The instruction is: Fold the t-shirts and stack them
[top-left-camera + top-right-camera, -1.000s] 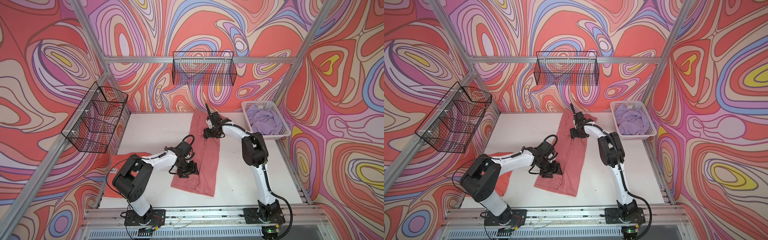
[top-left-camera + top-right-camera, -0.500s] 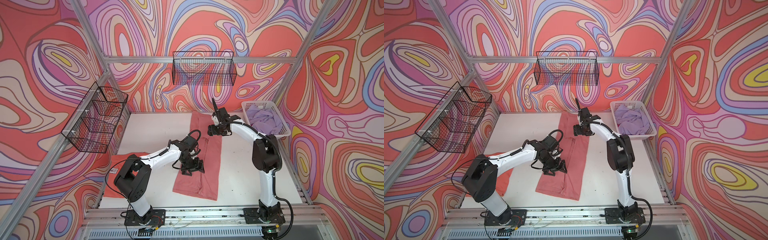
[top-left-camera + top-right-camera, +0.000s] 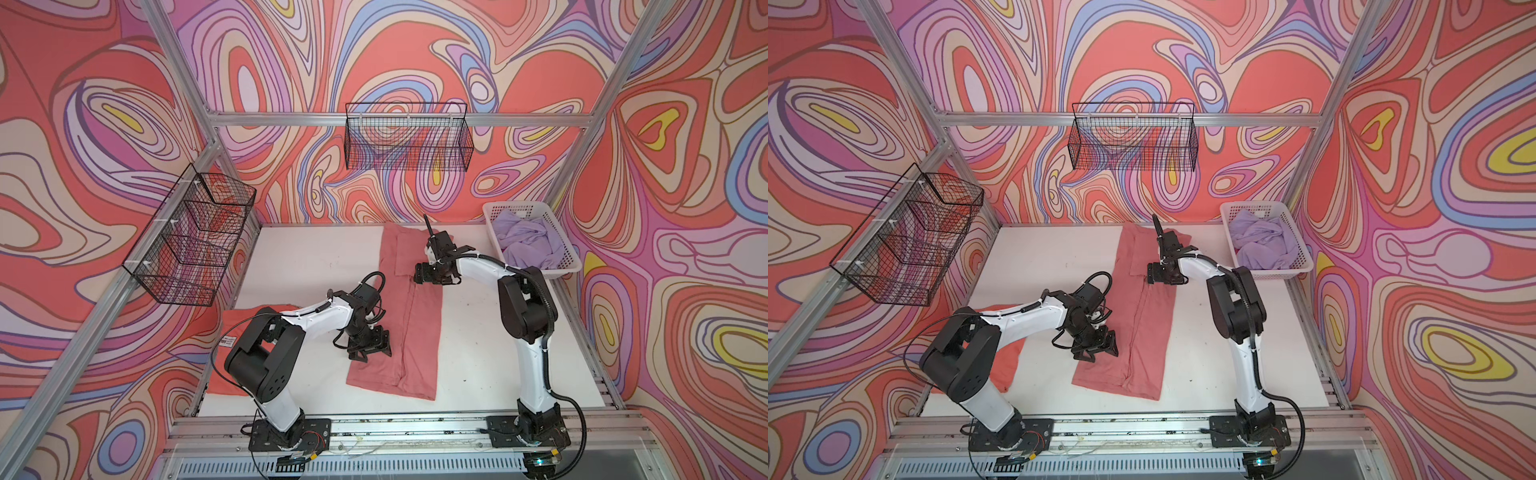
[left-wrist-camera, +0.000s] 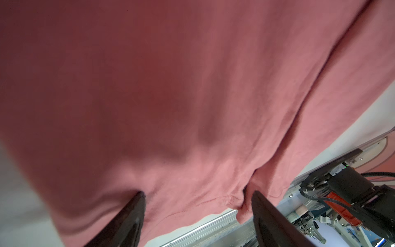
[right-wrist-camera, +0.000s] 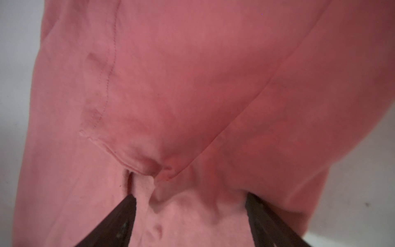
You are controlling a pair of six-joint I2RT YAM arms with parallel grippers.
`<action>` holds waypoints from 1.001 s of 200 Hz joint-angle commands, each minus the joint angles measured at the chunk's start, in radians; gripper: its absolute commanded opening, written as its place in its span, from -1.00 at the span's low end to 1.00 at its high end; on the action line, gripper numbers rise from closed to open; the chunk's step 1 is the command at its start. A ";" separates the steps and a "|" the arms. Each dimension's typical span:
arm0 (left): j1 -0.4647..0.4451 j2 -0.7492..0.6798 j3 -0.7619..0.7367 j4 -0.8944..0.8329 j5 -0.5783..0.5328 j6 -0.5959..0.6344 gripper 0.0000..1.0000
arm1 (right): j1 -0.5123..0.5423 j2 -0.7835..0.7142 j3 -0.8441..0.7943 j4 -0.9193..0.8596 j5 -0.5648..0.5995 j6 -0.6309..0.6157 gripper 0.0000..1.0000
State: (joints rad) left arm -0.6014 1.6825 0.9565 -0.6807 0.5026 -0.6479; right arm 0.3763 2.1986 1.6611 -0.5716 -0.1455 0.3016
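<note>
step in hand: folding the pink shirt [image 3: 409,316]. it lies as a long, narrow strip down the middle of the bench [image 3: 316,257], from the far edge toward the near edge, with both sides already turned inward. the crosswise fold does not look started.

left hand [image 4: 197,193]: released, fingers spread, tips resting on the strip's left margin toward the near end. it grasps nothing, though a small pucker sits against one finger [image 4: 259,205].

right hand [image 5: 190,195]: released, fingers spread, tips pressing the far part of the strip, just below the tucked sleeve hem. the cloth bunches slightly between them.

next move, as a judgement: both hands probably need to close on one end of the strip, pinching all layers together, then carry that end over the other. a shallow pinch would likely take only the top layer and open the side folds.

other shirts: the coral shirt [image 3: 239,328] lies folded at the left edge, partly under the left arm. the lavender shirt [image 3: 528,245] sits crumpled in the basket [image 3: 561,270] at the far right corner.

materials: the pink cloth is matte, soft cotton that drapes limply. it has a stitched hem and a long raised fold line. the basket is white slatted plastic. the bench is flat, white and lightly specked.
</note>
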 commanded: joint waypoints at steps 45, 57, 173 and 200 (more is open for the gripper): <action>-0.051 0.008 -0.069 0.050 0.053 -0.051 0.59 | 0.003 0.089 0.084 -0.089 0.014 -0.069 0.72; -0.059 0.012 -0.061 0.060 0.063 -0.053 0.60 | 0.004 0.065 0.071 -0.081 0.008 -0.076 0.72; -0.089 -0.171 -0.018 0.028 0.060 -0.110 0.65 | 0.039 -0.524 -0.440 -0.048 -0.074 0.083 0.73; -0.062 -0.259 -0.085 0.014 0.026 -0.103 0.64 | 0.111 -0.743 -0.751 0.009 -0.113 0.241 0.70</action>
State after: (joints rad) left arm -0.6853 1.4910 0.9215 -0.6178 0.5735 -0.7387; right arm 0.4255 1.5810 1.1309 -0.5884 -0.2054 0.3798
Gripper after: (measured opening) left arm 0.823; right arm 0.858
